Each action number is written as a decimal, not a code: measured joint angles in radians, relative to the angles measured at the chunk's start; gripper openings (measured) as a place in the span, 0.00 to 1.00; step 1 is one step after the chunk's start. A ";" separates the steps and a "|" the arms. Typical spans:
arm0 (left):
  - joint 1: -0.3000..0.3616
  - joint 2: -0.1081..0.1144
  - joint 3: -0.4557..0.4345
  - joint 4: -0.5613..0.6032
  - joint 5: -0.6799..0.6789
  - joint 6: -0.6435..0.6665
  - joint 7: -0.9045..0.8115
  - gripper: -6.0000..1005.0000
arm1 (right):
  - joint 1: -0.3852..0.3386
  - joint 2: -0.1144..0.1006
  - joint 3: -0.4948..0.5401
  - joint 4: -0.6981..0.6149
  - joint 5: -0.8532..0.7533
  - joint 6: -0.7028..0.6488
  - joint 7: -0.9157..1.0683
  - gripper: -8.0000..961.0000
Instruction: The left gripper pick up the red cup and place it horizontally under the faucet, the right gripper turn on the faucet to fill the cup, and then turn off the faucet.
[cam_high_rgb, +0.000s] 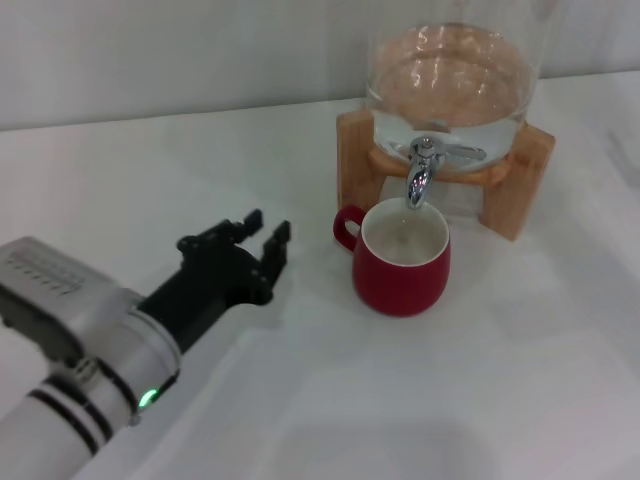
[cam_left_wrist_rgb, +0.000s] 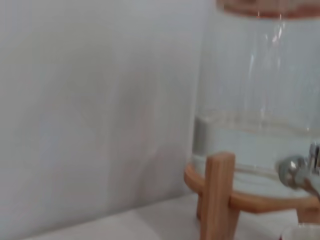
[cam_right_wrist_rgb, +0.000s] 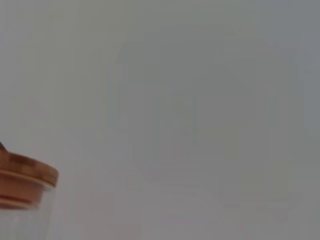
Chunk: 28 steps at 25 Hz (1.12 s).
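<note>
The red cup (cam_high_rgb: 402, 262) stands upright on the tabletop (cam_high_rgb: 520, 380), directly under the faucet (cam_high_rgb: 421, 172), handle toward my left side. The faucet projects from a glass dispenser (cam_high_rgb: 452, 70) resting on a wooden stand (cam_high_rgb: 520, 175). My left gripper (cam_high_rgb: 266, 238) is near the cup handle but apart from it, jaws open and empty. My right gripper is not in view. Step in hand, as I judge it: operate the faucet. Procedure: keep the left arm clear of the cup; approach the lever from the right; turn gently to avoid shifting the stand.
</note>
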<state>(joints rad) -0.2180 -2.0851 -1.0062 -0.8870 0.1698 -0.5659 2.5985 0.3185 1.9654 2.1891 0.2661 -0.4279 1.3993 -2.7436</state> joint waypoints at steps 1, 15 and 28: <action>0.015 0.000 -0.014 -0.001 0.000 -0.031 0.014 0.34 | -0.004 -0.001 0.000 0.000 0.000 0.000 -0.002 0.70; 0.145 -0.008 -0.246 0.001 -0.010 -0.292 0.128 0.36 | -0.017 0.000 0.001 0.007 0.010 0.007 -0.010 0.70; 0.135 -0.007 -0.535 0.170 -0.234 -0.477 0.160 0.39 | -0.013 0.002 0.003 0.007 0.010 0.002 -0.010 0.70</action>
<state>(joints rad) -0.0832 -2.0924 -1.5410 -0.7170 -0.0640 -1.0425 2.7586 0.3059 1.9675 2.1921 0.2727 -0.4183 1.4018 -2.7535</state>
